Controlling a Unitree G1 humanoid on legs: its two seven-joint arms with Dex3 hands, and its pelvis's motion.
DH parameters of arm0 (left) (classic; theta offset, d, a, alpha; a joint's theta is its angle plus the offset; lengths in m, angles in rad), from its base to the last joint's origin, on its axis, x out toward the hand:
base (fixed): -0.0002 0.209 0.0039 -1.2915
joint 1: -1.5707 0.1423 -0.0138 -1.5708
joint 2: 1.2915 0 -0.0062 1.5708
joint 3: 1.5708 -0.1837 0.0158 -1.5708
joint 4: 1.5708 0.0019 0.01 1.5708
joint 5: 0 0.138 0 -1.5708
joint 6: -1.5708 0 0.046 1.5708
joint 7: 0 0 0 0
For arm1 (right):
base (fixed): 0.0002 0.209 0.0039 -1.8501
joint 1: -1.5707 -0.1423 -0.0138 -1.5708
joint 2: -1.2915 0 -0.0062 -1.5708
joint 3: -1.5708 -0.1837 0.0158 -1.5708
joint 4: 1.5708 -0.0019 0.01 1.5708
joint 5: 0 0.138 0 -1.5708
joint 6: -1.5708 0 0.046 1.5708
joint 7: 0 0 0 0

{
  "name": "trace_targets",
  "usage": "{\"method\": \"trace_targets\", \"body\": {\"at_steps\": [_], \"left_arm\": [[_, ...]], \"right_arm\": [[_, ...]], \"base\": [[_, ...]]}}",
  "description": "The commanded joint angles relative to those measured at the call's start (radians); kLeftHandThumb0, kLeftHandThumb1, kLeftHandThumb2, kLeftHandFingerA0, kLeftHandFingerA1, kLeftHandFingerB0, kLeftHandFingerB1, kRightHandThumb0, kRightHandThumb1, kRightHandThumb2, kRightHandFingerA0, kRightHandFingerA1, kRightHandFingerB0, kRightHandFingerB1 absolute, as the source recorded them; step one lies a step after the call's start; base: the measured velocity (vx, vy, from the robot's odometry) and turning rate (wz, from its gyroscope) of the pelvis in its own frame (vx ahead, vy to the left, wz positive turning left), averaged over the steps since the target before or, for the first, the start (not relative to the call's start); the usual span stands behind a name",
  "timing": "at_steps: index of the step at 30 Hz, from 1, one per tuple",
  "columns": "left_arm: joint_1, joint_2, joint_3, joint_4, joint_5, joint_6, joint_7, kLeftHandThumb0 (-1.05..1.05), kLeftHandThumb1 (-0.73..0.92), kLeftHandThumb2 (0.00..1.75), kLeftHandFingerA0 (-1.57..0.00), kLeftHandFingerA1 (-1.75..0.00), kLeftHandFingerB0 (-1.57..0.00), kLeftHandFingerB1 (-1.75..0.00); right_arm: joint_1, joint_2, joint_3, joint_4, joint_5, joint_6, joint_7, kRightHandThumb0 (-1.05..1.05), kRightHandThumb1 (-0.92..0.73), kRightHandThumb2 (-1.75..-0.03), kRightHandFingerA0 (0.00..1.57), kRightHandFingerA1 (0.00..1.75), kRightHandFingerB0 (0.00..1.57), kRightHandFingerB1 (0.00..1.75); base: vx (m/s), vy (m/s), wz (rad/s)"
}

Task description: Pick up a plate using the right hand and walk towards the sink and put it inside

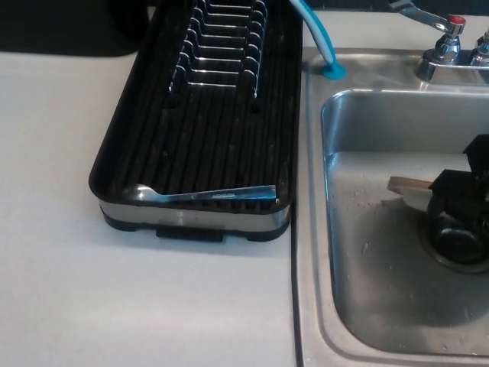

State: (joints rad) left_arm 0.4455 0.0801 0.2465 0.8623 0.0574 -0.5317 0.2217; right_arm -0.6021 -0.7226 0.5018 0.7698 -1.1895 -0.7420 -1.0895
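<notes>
1. White tabletop (153, 306), black dish rack (206, 115) holding just a spoon beside the steel sink (367, 298).
2. Right hand (462, 202) is down in the basin, clamped on the plate (405, 183), edge poking out.
3. Not done yet, still turning it.

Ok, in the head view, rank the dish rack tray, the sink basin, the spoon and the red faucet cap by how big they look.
1. Dish rack tray and sink basin look alike in size; the basin is cut off at the picture's edge, so I won't rank them.
2. Spoon lying across the tray's front.
3. Red faucet cap, smallest.
</notes>
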Motion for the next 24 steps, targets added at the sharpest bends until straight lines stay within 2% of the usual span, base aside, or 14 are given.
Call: {"method": "trace_targets", "body": {"at_steps": [1, 5, 6, 8, 9, 10, 13, 14, 15, 17, 18, 22, 23, 24], "left_arm": [[0.019, 0.009, -0.004, -0.027, 0.005, -0.046, 0.021, 0.11, 0.86, 1.54, -1.56, -1.54, -1.47, -1.47], [0.016, 0.011, -0.007, -0.027, 0.010, -0.037, 0.030, 0.11, 0.85, 1.52, -1.54, -1.52, -1.44, -1.44], [0.013, 0.012, -0.006, -0.022, 0.007, -0.039, 0.028, 0.19, 0.58, 1.75, -1.32, -1.75, -1.17, -1.56], [0.013, 0.012, -0.007, -0.022, 0.007, -0.039, 0.029, 0.19, 0.58, 1.75, -1.32, -1.75, -1.17, -1.56], [0.023, 0.009, -0.006, -0.040, 0.001, -0.039, 0.021, 0.11, 0.87, 1.55, -1.57, -1.55, -1.47, -1.47], [0.021, 0.010, -0.005, -0.035, -0.002, -0.041, 0.017, 0.11, 0.87, 1.54, -1.56, -1.54, -1.47, -1.46], [0.021, 0.010, -0.004, -0.034, -0.003, -0.041, 0.016, 0.11, 0.87, 1.54, -1.56, -1.54, -1.47, -1.46], [0.017, 0.014, -0.002, -0.020, -0.001, -0.045, 0.022, 0.11, 0.85, 1.53, -1.57, -1.54, -1.49, -1.47], [0.016, 0.016, -0.001, -0.013, 0.000, -0.047, 0.024, 0.11, 0.85, 1.53, -1.57, -1.54, -1.49, -1.47], [0.016, 0.016, 0.000, -0.013, 0.000, -0.048, 0.024, 0.11, 0.85, 1.53, -1.57, -1.54, -1.49, -1.47], [0.019, 0.015, -0.004, -0.010, 0.003, -0.055, 0.025, 0.13, 0.83, 1.53, -1.56, -1.54, -1.48, -1.47], [0.021, 0.014, -0.005, -0.008, 0.005, -0.059, 0.025, 0.13, 0.83, 1.53, -1.56, -1.54, -1.48, -1.47], [0.017, 0.015, -0.005, 0.005, 0.007, -0.068, 0.026, 0.19, 0.53, 1.75, -1.33, -1.72, -1.18, -1.53], [0.015, 0.016, -0.006, 0.014, 0.008, -0.075, 0.027, 0.19, 0.53, 1.75, -1.33, -1.72, -1.18, -1.53]], "right_arm": [[-0.013, -0.012, 0.045, -0.002, -0.039, 0.059, -0.054, -0.16, -0.46, -0.88, 1.08, 1.51, 0.96, 1.05], [-0.012, -0.001, 0.077, 0.015, -0.026, 0.017, -0.075, -0.11, -0.48, -0.93, 1.06, 1.54, 0.93, 1.11], [-0.004, -0.003, 0.084, 0.003, -0.027, 0.021, -0.069, -0.10, -0.47, -0.95, 1.03, 1.59, 0.88, 1.18], [-0.006, -0.004, 0.092, 0.003, -0.024, 0.024, -0.072, -0.10, -0.47, -0.95, 1.03, 1.59, 0.88, 1.18], [0.032, 0.003, 0.101, -0.019, 0.021, -0.015, 0.038, -0.22, -0.50, -0.78, 1.00, 1.57, 0.91, 1.05], [0.051, -0.001, 0.104, -0.041, 0.046, -0.034, 0.105, -0.22, -0.52, -0.71, 1.03, 1.42, 0.94, 0.88], [0.063, -0.005, 0.100, -0.061, 0.063, -0.039, 0.143, -0.22, -0.52, -0.71, 1.03, 1.42, 0.94, 0.88], [0.091, -0.007, 0.099, -0.093, 0.134, -0.072, 0.286, -0.16, -0.52, -0.67, 1.00, 1.32, 0.93, 0.69], [0.105, -0.009, 0.097, -0.109, 0.167, -0.086, 0.351, -0.16, -0.52, -0.67, 1.00, 1.32, 0.93, 0.69], [0.110, -0.009, 0.091, -0.117, 0.172, -0.084, 0.364, -0.16, -0.52, -0.67, 1.00, 1.32, 0.93, 0.69], [0.130, -0.008, 0.094, -0.134, 0.244, -0.104, 0.468, -0.08, -0.55, -0.88, 1.04, 1.17, 0.82, 0.65], [0.146, -0.009, 0.087, -0.154, 0.286, -0.108, 0.534, -0.08, -0.55, -0.88, 1.04, 1.17, 0.82, 0.65], [0.144, -0.014, 0.087, -0.158, 0.304, -0.112, 0.566, -0.07, -0.55, -0.83, 0.89, 1.04, 0.61, 0.53], [0.142, -0.017, 0.088, -0.159, 0.316, -0.116, 0.589, -0.07, -0.55, -0.83, 0.89, 1.04, 0.61, 0.53]], "base": [[0.00, 0.000, 0.00], [0.00, 0.000, 0.00], [0.00, 0.000, 0.00], [0.00, 0.000, 0.00], [0.00, 0.000, 0.00], [0.00, 0.000, 0.00], [0.00, 0.000, 0.00], [0.00, 0.000, 0.00], [0.00, 0.000, 0.00], [0.00, 0.000, 0.00], [0.00, 0.000, 0.00], [0.00, 0.000, 0.00], [0.00, 0.000, 0.00], [0.00, 0.000, 0.00]]}}
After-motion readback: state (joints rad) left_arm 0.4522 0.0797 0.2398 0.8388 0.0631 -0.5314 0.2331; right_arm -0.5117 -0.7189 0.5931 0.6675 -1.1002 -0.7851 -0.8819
